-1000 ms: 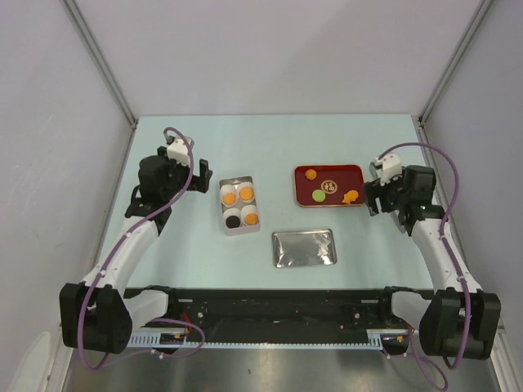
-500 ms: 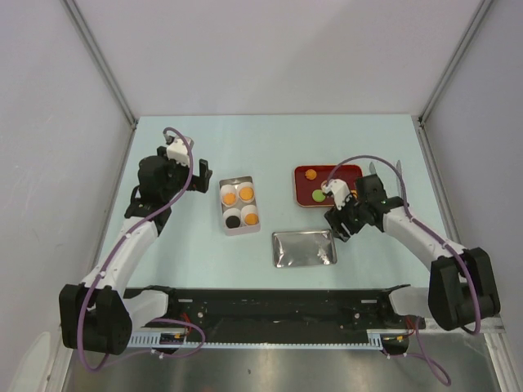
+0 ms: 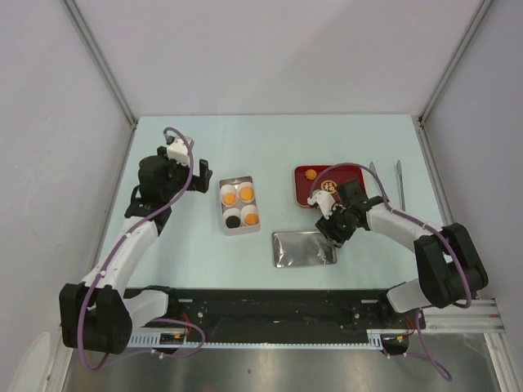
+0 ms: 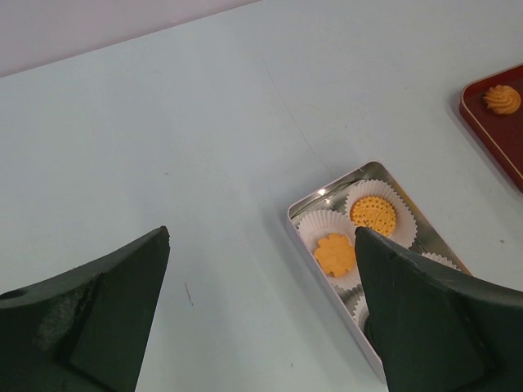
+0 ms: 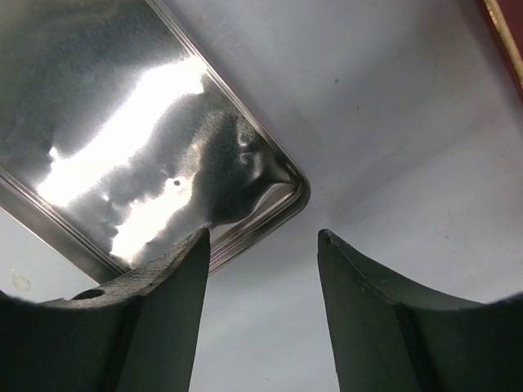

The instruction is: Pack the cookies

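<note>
Cookies sit in white paper cups in an open tin box (image 3: 225,229): orange ones (image 3: 230,196), (image 3: 245,193), (image 3: 252,219) and a black one (image 3: 234,220). More cookies lie on a red tray (image 3: 351,170): an orange swirl (image 3: 311,173) and a green round one (image 3: 328,186). My right gripper (image 3: 333,234) is open and empty, low over the right corner of the shiny tin lid (image 3: 304,247); the wrist view shows that corner (image 5: 163,163) just beyond its jaws (image 5: 263,237). My left gripper (image 3: 202,176) is open and empty, left of the box (image 4: 327,192).
Two metal tongs (image 3: 373,175), (image 3: 400,184) lie right of the red tray. My right arm hides part of the tray. The left wrist view shows a flower cookie (image 4: 335,255), a round one (image 4: 373,212) and the tray's swirl cookie (image 4: 501,98).
My right arm has swung from the tray's right side leftward and down to the lid's right corner. The left arm has not moved.
</note>
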Motion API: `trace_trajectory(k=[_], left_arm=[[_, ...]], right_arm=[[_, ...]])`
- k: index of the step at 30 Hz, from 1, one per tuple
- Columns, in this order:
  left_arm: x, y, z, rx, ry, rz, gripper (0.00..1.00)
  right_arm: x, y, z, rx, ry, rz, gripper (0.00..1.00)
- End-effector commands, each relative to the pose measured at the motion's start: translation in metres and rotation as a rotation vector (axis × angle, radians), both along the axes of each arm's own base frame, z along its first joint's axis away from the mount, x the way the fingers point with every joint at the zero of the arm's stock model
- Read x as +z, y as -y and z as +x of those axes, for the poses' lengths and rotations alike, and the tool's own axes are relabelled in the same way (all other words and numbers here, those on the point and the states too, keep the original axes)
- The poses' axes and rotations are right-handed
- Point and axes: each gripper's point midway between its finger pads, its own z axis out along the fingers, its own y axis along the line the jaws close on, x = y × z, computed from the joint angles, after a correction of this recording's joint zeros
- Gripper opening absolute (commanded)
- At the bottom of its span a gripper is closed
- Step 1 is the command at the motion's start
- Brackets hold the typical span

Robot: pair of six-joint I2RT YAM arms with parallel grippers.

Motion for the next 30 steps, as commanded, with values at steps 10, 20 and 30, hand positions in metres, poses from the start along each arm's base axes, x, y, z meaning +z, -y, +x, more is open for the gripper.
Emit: trace_trajectory(k=[10,20,30], left_arm=[[0.02,0.002,0.004,-0.013,0.057,0.006,1.0],[0.017,0.006,0.002,-0.04,0.054,0.006,1.0],[0.055,0.073,-0.04,-0.411,0.139,-0.036,0.99]], right_arm=[[-0.012,-0.009,0.011,0.039,0.014,-0.053,0.39],[0.029,-0.017,0.032,-0.008,0.034,0.015,0.0],[0.138,-0.028,0.061,-0.074,0.241,0.145,0.0]])
